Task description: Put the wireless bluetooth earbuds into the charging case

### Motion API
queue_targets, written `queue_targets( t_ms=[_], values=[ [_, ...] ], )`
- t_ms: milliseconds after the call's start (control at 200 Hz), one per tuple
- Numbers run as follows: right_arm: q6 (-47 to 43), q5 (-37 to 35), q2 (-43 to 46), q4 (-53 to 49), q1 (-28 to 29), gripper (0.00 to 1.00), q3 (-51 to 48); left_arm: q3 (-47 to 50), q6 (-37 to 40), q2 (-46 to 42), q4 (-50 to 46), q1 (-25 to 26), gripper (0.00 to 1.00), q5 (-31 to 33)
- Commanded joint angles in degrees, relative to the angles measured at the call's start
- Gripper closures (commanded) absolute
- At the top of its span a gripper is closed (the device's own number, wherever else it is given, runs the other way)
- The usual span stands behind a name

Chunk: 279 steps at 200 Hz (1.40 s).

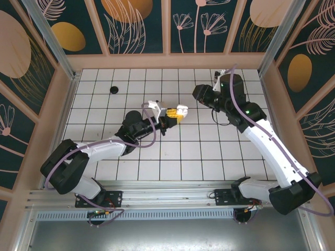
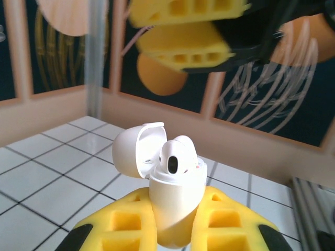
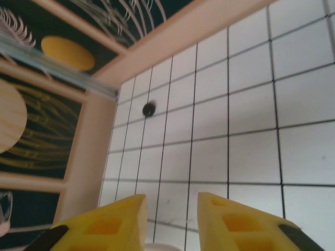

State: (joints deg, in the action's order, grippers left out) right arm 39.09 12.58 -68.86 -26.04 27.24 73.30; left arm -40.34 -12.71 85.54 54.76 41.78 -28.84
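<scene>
Left wrist cam: left gripper [image 2: 175, 227] clenched on charging case [image 2: 175, 201], lid [image 2: 132, 151] open, 2 white earbuds [image 2: 175, 157] seated inside. Right wrist cam: right gripper [image 3: 171, 209] part-open, grasping nothing.

Bright, even light, soft shadows on the tiled floor [image 1: 172, 151]; left wrist view blurs the right gripper [image 2: 157, 30].

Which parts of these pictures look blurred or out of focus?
Left wrist view: the charging case in the left gripper is sharp, the right gripper above it is smeared, the wall behind soft. Right wrist view: the tiles are fairly crisp, the patterned wall blurred. Top external view: evenly lit, sharp throughout.
</scene>
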Motion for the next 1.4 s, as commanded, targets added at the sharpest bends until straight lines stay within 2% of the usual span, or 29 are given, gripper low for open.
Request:
queue_targets(
  t_ms=[0, 135, 335, 606, 696, 801, 951, 1021, 1251, 1391],
  values=[
    [-0.9, 15.5, -2.2, 4.0, -0.9, 0.75, -2.8, -2.3, -1.2, -1.6, -1.4, -0.1, 1.00, -7.3],
    [1.2, 23.6, -4.0, 8.2, -0.2, 0.93, -5.9, -3.4, -0.8, -2.0, -2.6, -0.1, 1.00, -6.5],
    [2.2, 25.7, -1.4, 11.0, 2.1, 1.00, -7.6, -4.9, -1.7, -1.3, -3.8, -1.1, 1.00, -4.4],
    [0.4, 26.7, 9.0, 8.4, 2.4, 1.00, -7.4, -0.6, -8.8, -0.4, 0.6, -4.6, 1.00, -2.9],
    [-0.7, 21.2, 11.0, 4.5, 2.3, 0.99, -9.0, -0.7, -7.8, -1.3, -2.0, -4.8, 1.00, -1.9],
    [-0.6, 11.5, 11.9, 2.8, 2.0, 0.98, -12.3, -1.2, -6.1, -2.4, -6.1, -5.5, 1.00, -0.2],
    [-0.1, 4.3, 10.9, 7.6, 1.9, 0.85, -17.5, -3.2, -5.7, -2.9, -11.5, -8.9, 1.00, -0.4],
    [-0.3, 2.6, 10.1, 10.7, 1.9, 0.84, -19.2, -5.3, -5.7, -2.1, -14.6, -10.5, 1.00, -2.4],
    [-2.8, 2.4, 7.9, 19.3, 1.2, 0.81, -20.5, -8.9, -4.2, 2.2, -18.1, -11.4, 1.00, -8.9],
    [-5.9, 6.0, 4.1, 23.5, 0.3, 0.82, -18.1, -9.4, -5.1, 4.0, -16.9, -11.4, 1.00, -11.7]
  ],
)
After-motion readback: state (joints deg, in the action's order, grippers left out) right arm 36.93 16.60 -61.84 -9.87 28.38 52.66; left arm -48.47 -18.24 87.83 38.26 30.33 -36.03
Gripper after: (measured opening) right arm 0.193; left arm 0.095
